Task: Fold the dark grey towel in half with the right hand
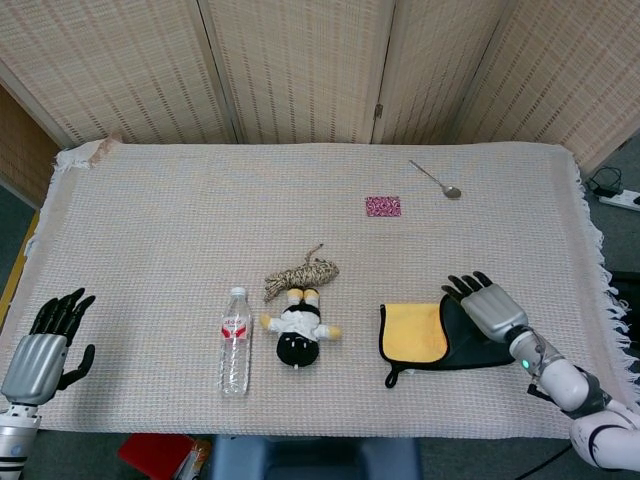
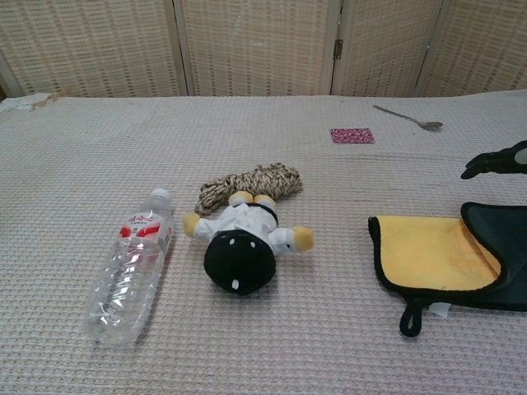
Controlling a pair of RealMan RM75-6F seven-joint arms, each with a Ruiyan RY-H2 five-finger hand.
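The towel (image 1: pixel 440 334) lies at the front right of the table, dark grey outside and yellow inside. Its yellow face (image 2: pixel 428 251) shows on the left, and a dark grey flap (image 2: pixel 496 243) lies over the right part. My right hand (image 1: pixel 487 306) hovers over the towel's far right corner with fingers spread and nothing in it. In the chest view only its dark fingertips (image 2: pixel 496 161) show at the right edge, clear above the cloth. My left hand (image 1: pixel 42 347) is at the front left edge, fingers apart and holding nothing.
A stuffed doll (image 1: pixel 298 334) lies left of the towel, with a rope bundle (image 1: pixel 301 276) just behind it. A plastic bottle (image 1: pixel 235 340) lies further left. A pink patch (image 1: pixel 383 206) and a spoon (image 1: pixel 437 180) sit at the back right.
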